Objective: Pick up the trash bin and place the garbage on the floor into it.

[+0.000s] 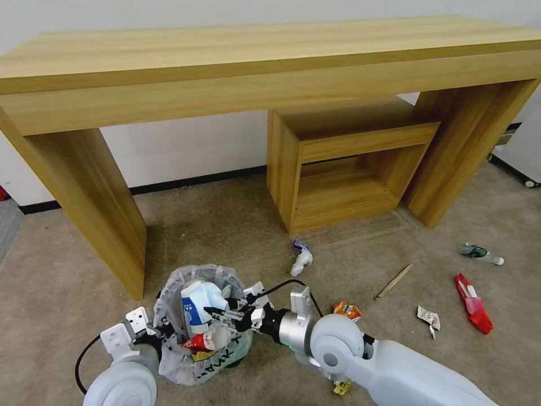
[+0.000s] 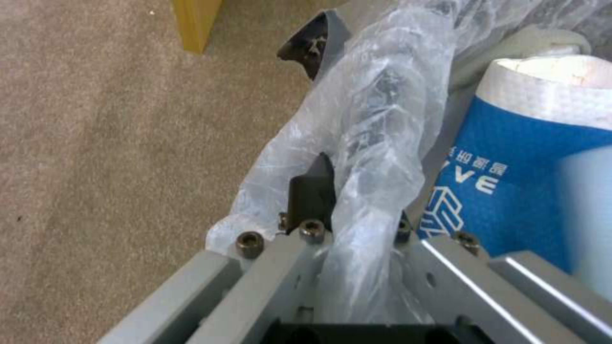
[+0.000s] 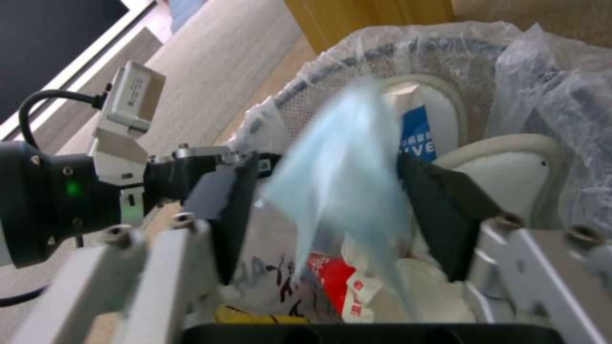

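Note:
The trash bin (image 1: pixel 194 361), black with a translucent lettered bag, stands on the beige floor (image 1: pixel 236 225) by the desk leg. My left gripper (image 1: pixel 159 332) is shut on its bagged rim (image 2: pixel 370 143), with one black finger (image 2: pixel 312 191) outside the plastic. Inside the bin lie white slippers with a blue label (image 1: pixel 197 307) (image 2: pixel 510 157) and a red packet (image 1: pixel 198 341). My right gripper (image 1: pixel 225 313) (image 3: pixel 332 165) hangs open over the bin, and a blurred pale blue tissue (image 3: pixel 344 181) sits loose between its fingers. More garbage lies on the floor: an orange wrapper (image 1: pixel 346 309), a wooden stick (image 1: pixel 394 281), a red wrapper (image 1: pixel 474 304) and a green-labelled bottle (image 1: pixel 479 252).
A long wooden desk (image 1: pixel 253 51) stands against the wall; its left leg (image 1: pixel 84 197) is just behind the bin. A small wooden cabinet (image 1: pixel 338 169) sits under the desk. White crumpled litter (image 1: pixel 301 258) and a white wrapper (image 1: pixel 429 318) also lie on the carpet.

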Controlling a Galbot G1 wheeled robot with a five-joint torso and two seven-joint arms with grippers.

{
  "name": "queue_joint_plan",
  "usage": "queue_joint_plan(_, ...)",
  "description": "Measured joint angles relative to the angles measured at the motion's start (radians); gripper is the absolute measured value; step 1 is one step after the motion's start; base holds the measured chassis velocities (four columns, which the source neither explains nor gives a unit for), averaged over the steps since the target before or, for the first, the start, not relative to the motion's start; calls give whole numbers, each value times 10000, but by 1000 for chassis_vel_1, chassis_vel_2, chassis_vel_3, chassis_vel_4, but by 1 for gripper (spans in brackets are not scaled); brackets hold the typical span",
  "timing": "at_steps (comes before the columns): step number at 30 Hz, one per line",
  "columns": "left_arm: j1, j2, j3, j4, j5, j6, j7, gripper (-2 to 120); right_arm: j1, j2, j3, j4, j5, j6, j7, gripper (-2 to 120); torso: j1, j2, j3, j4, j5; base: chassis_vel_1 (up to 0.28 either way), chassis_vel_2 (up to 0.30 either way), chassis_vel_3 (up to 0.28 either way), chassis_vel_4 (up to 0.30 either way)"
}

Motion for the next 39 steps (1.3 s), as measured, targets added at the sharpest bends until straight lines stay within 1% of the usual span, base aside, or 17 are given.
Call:
queue_joint_plan(1, 0, -1, 0, 4, 1, 0, 0, 1, 4, 4, 0, -5, 0, 0, 0, 63, 0, -1, 0, 0, 0, 0, 0, 0, 0)
queue_joint_plan(2, 2, -10, 5, 29, 19, 6, 0, 1, 40, 27, -6, -38, 0, 0, 3, 71, 0, 0, 0, 0, 0, 0, 0, 0, 0)
queue_joint_plan(3, 2, -10, 5, 29, 19, 6, 0, 1, 40, 27, -6, -38, 0, 0, 3, 71, 0, 0, 0, 0, 0, 0, 0, 0, 0)
queue_joint_plan(6, 13, -22, 2, 37, 25, 7, 5, 1, 214, 69, -60, -82, 8, -24, 15, 86, 0, 0, 0, 0, -1, 0, 0, 0, 0)
queue_joint_plan(10, -4, 0, -41, 39, 24, 9, 6, 1, 397, 203, -7, -222, -55, 167, 138, 99, 0, -1, 0, 1, 0, 0, 0, 0, 0)
queue_joint_plan(14, -16, -16, -65, 51, 68, 72, 15, 1, 552, 387, 582, -342, -259, 377, 276, 100, 0, 0, 0, -1, 0, 0, 0, 0, 0)
queue_joint_plan(16, 3, -31, -104, 38, 122, 206, 5, 1, 776, 551, 1437, -424, -170, 103, 913, 100, 0, 0, 0, 1, -1, 0, 0, 0, 0)
queue_joint_plan(18, 5, -30, -106, 36, 124, 210, 4, 1, 786, 558, 1481, -428, -153, 78, 959, 100, 0, -1, 0, 1, -1, 0, 0, 0, 0)
queue_joint_plan(20, 46, 13, -148, -11, 142, 290, -14, 1, 973, 525, 2696, -533, 479, -1086, 2817, 100, 0, -1, 1, 4, 0, 0, 0, 0, 0)
queue_joint_plan(22, 50, 35, -155, -18, 143, 298, -14, 1, 981, 447, 2945, -537, 689, -1447, 3348, 100, 0, -1, 0, 3, 0, 0, 0, 0, 0)
queue_joint_plan(23, 58, 95, -167, -51, 155, 307, -12, 1, 901, 240, 3487, -509, 1329, -2196, 4550, 100, 0, 0, 0, 0, 1, 0, 0, 0, 0)
queue_joint_plan(25, 60, 147, -157, -90, 154, 314, 12, 1, 499, 2, 4090, -321, 1989, -2761, 5624, 100, 1, -1, 0, -2, 2, 0, 0, 0, 0)
queue_joint_plan(28, 43, 149, -100, -94, 177, 314, 32, 1, -5, -168, 4496, -73, 2279, -3130, 6493, 100, 1, 0, -1, 0, 0, 0, 0, 0, 0)
queue_joint_plan(30, 29, 134, -5, -95, 221, 314, 54, 1, -641, -340, 4678, 384, 3011, -3378, 8186, 100, 1, -1, 0, -1, 4, 0, 0, 0, 0)
queue_joint_plan(31, 29, 134, -5, -95, 221, 314, 54, 1, -641, -340, 4678, 384, 3011, -3378, 8186, 100, 1, -1, 0, -1, 4, 0, 0, 0, 0)
queue_joint_plan(34, 25, 97, 81, -96, 305, 314, 79, 1, -1412, -621, 5082, 879, 3794, -3545, 9420, 100, 1, 0, -1, 0, 1, 0, 0, 0, 0)
queue_joint_plan(39, 32, 20, 140, -99, 420, 315, 101, 1, -2149, -786, 5675, 1073, 4025, -3643, 9806, 100, 1, -1, -1, 0, 1, 0, 0, 0, 0)
